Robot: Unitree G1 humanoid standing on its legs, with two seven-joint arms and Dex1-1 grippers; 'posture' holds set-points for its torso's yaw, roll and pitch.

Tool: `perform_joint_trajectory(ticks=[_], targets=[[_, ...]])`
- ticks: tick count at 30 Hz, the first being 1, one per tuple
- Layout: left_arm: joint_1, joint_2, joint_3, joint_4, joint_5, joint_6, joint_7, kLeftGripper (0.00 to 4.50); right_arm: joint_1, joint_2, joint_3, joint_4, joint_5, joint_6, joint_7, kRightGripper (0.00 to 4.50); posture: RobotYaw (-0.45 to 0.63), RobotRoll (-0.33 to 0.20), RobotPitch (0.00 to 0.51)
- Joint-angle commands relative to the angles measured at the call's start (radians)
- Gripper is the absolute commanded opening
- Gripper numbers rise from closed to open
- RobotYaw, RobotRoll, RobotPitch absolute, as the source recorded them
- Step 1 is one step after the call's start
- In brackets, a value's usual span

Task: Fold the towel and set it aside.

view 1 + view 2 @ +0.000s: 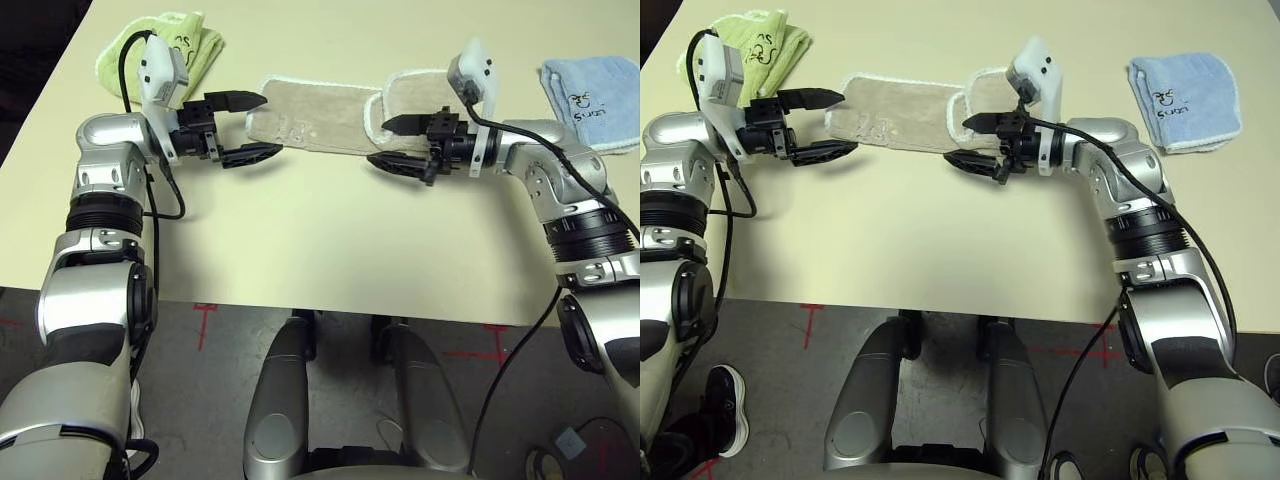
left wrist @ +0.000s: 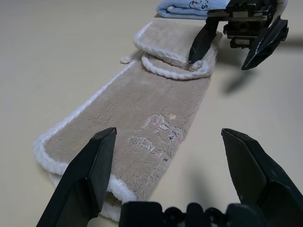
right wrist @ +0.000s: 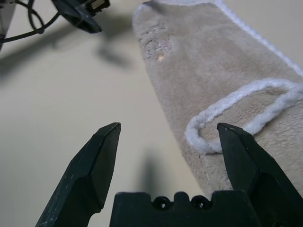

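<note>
My left gripper and right gripper gape, released, flanking the towel; its stitched logo shows just ahead of my left wrist's fingers.

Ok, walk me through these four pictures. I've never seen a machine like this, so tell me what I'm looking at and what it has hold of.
This is a humanoid robot at a cream table. The two wide pictures come from cameras in its head, looking down over its silver arms. The other two come from cameras on its wrists, looking along the black fingers. The left gripper and right gripper are both open and hold nothing. Between them lies the beige towel, folded into a long strip with its right end turned over. A light-green towel sits at the far left and a light-blue towel at the far right, both folded.
</note>
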Motion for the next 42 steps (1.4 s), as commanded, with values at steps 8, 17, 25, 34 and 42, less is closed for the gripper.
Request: perform_joint_trajectory(ticks=[8, 17, 25, 34, 42], targets=[[0.013, 0.001, -0.008, -0.018, 0.000, 0.007, -0.011, 4.50, -0.018, -0.033, -0.212, 0.188, 0.122, -0.291, 0.170, 4.44, 0.07, 0.000, 0.364], [0.001, 0.000, -0.011, -0.004, 0.004, 0.007, -0.013, 4.50, -0.058, -0.121, -0.223, 0.440, 0.049, -0.480, 0.292, 2.39, 0.06, 0.000, 0.365], [0.000, -0.006, -0.013, -0.004, 0.004, 0.008, -0.011, 4.50, -0.150, -0.020, -0.220, 0.605, 0.002, -0.597, 0.257, 0.06, 0.07, 0.000, 0.372], [0.013, 0.006, -0.013, -0.025, 0.002, 0.023, -0.016, 4.50, -0.305, 0.084, -0.207, 0.768, -0.073, -0.629, 0.175, 0.06, 0.11, 0.000, 0.382], [0.043, 0.020, -0.007, -0.074, -0.008, 0.048, -0.013, 4.50, -0.312, 0.085, -0.148, 0.850, -0.204, -0.558, 0.114, 0.06, 0.13, 0.000, 0.388]])
